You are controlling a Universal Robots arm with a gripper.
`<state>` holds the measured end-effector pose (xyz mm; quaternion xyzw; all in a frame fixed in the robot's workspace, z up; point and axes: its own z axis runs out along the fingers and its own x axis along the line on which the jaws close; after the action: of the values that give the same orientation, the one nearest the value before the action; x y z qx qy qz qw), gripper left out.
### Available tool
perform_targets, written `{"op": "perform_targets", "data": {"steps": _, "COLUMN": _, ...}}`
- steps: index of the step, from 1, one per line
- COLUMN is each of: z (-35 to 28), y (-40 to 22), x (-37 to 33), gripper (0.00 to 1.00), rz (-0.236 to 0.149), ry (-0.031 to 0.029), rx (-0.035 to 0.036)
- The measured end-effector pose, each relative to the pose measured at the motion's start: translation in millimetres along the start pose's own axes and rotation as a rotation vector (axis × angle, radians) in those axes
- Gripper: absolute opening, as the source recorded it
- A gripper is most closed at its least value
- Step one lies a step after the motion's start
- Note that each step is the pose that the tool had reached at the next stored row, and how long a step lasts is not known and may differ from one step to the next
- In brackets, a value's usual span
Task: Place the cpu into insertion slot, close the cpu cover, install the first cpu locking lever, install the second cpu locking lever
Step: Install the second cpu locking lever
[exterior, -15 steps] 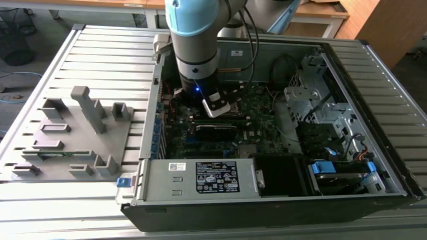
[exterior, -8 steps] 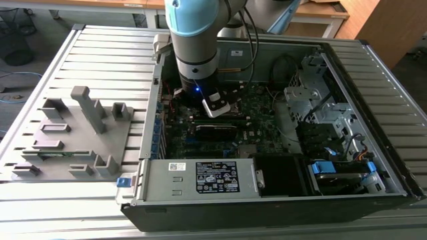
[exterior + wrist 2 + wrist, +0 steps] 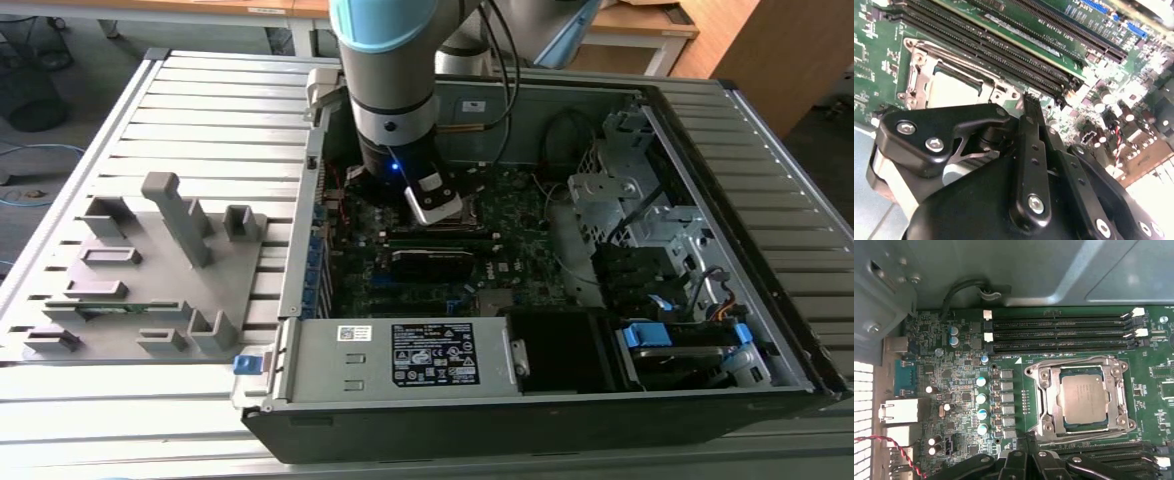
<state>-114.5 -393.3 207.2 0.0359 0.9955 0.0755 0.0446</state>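
In the first wrist view the cpu (image 3: 1084, 399) lies flat in the insertion slot (image 3: 1035, 374) on the green motherboard. The silvery cpu cover (image 3: 1120, 401) lies down flat around it, the chip showing through its window. Thin wire levers run along the frame's edges; whether they are latched I cannot tell. My gripper (image 3: 1026, 441) hangs just beside the socket, shut, with nothing between its fingers. The second wrist view shows the gripper (image 3: 1028, 101) close to the socket's corner, with the cpu (image 3: 951, 90) and cover (image 3: 915, 75) behind it. In the exterior view the gripper (image 3: 430, 205) is inside the open computer case.
Long black memory slots (image 3: 1059, 332) run along one side of the socket and more (image 3: 1114, 455) along the other. Capacitors (image 3: 982, 397) and rear ports (image 3: 901, 412) stand nearby. The case walls (image 3: 694, 150), drive cages (image 3: 627, 210) and power supply (image 3: 400, 355) surround the board. A grey fixture tray (image 3: 147, 270) sits outside.
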Motion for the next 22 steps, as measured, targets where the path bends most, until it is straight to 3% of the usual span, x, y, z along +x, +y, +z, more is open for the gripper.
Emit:
{"op": "perform_targets", "data": {"steps": 3, "z": 0.3, "y": 1.1, "x": -2.1, "gripper": 0.11, "rz": 0.000, "ry": 0.0000, "rx": 0.0002}}
{"op": "perform_targets", "data": {"steps": 14, "z": 4.5, "y": 2.6, "x": -19.8, "gripper": 0.11, "rz": 0.007, "ry": -0.0011, "rx": 0.0007}}
{"op": "perform_targets", "data": {"steps": 22, "z": 7.2, "y": 3.6, "x": -26.8, "gripper": 0.11, "rz": 0.013, "ry": -0.0019, "rx": 0.0015}}
